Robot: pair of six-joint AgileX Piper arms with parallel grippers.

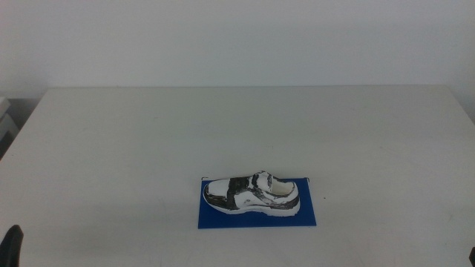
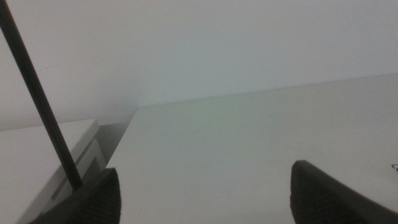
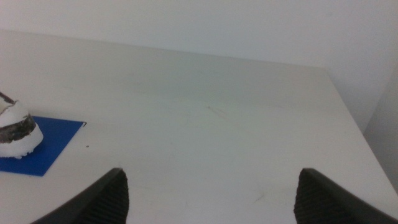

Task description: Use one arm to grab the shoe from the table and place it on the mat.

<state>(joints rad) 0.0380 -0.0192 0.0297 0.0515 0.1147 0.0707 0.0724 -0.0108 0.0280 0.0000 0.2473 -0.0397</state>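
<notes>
Table [image 1: 245, 126]: it is carrying the mat toward its near edge, a little right of centre; nothing else is showing on it in the middle view.
Mat [image 1: 312, 211]: it is lying flat under the shoe, with blue showing on every side, most at the end toward the right arm.
Shoe [image 1: 251, 194]: it is sitting upright on the mat, sole down, lengthwise along it and inside its edges; the placing is looking done, as far as I can judge.
Left gripper [image 2: 205, 196]: it is waiting well away from the mat, off the table's near left corner, jaws spread wide and holding nothing; the mat is not showing in its wrist view.
Right gripper [image 3: 211, 196]: it is waiting well apart from the mat on the right side, jaws spread wide and empty; its wrist view is catching one end of the shoe [image 3: 15, 127] on a corner of the mat [image 3: 50, 140].
Risk, sweep: an arm passing low over the mat would be knocking the shoe off it.
Risk, slide: the mat is looking thin and loose, so a nudge would probably be dragging it along the table.
Risk, regrasp: closing on the shoe again would be undoing a finished placement.
</notes>
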